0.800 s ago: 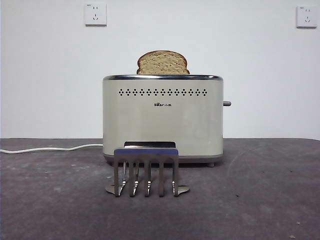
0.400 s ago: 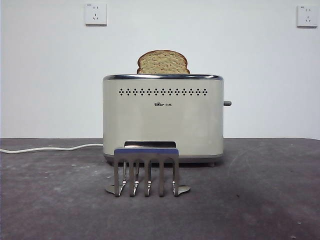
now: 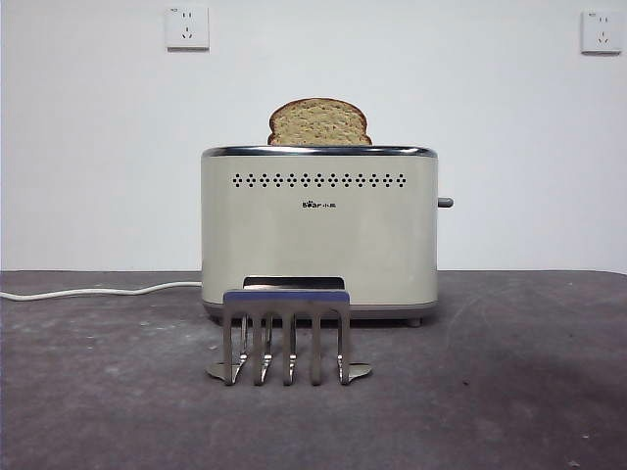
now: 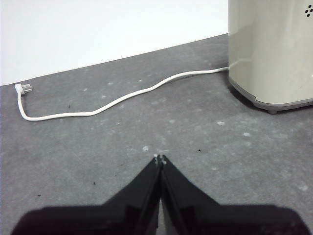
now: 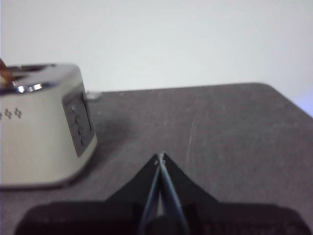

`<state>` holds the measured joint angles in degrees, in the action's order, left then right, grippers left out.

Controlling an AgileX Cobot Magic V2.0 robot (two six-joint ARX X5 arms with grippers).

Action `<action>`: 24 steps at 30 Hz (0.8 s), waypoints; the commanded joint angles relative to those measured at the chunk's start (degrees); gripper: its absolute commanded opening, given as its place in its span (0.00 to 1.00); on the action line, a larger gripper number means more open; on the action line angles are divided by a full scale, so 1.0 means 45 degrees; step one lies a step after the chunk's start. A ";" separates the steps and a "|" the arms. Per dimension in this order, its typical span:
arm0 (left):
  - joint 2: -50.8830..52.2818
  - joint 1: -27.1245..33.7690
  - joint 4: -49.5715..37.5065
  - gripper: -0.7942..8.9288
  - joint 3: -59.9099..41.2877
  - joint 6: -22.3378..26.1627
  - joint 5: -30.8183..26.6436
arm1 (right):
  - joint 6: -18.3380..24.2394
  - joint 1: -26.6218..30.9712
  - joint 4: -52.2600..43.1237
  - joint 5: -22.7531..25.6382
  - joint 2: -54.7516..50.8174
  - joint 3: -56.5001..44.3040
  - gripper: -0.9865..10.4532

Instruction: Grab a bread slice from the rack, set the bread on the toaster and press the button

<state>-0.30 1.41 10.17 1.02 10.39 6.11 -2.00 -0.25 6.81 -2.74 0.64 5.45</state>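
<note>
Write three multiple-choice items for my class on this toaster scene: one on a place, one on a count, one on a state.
1. Where is the slice of bread?
A. in the rack
B. standing in the toaster's top
C. flat on the table
2. How many upright prongs has the rack?
A. three
B. five
C. eight
3. How do the left gripper's jaws stand?
A. shut, holding nothing
B. wide open
C. shut on bread

Answers:
1 B, its domed top rises above the toaster.
2 B, five prongs show under the blue bar.
3 A, the tips meet over bare table.

even bright light | front sharp | right wrist view blurred | soft shadows
</note>
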 commanded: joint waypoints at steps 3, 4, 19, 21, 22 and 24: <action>0.0039 0.0039 -0.0015 0.08 -0.0175 -0.0083 -0.0015 | -0.0257 0.0078 -0.0073 0.0049 -0.0126 -0.0816 0.09; 0.0039 0.0039 -0.0015 0.08 -0.0175 -0.0083 -0.0010 | -0.0257 0.0083 -0.0078 0.0049 -0.0126 -0.0928 0.09; 0.0039 0.0039 -0.0019 0.08 -0.0175 -0.0083 -0.0015 | -0.0437 0.0389 0.0748 0.0029 -0.0131 -0.1137 0.09; 0.0039 0.0039 -0.0019 0.08 -0.0175 -0.0083 -0.0015 | -0.0437 0.0384 0.0748 0.0029 -0.0117 -0.1132 0.09; 0.0039 0.0039 -0.0019 0.08 -0.0175 -0.0083 -0.0015 | -0.0437 0.0384 0.0748 0.0029 -0.0102 -0.1137 0.09; 0.0039 0.0039 -0.0019 0.08 -0.0175 -0.0083 -0.0010 | -0.0437 0.0384 0.0748 0.0029 -0.0087 -0.1132 0.09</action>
<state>-0.30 1.41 10.17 1.02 10.39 6.11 -3.27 1.48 9.76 -2.76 0.25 0.95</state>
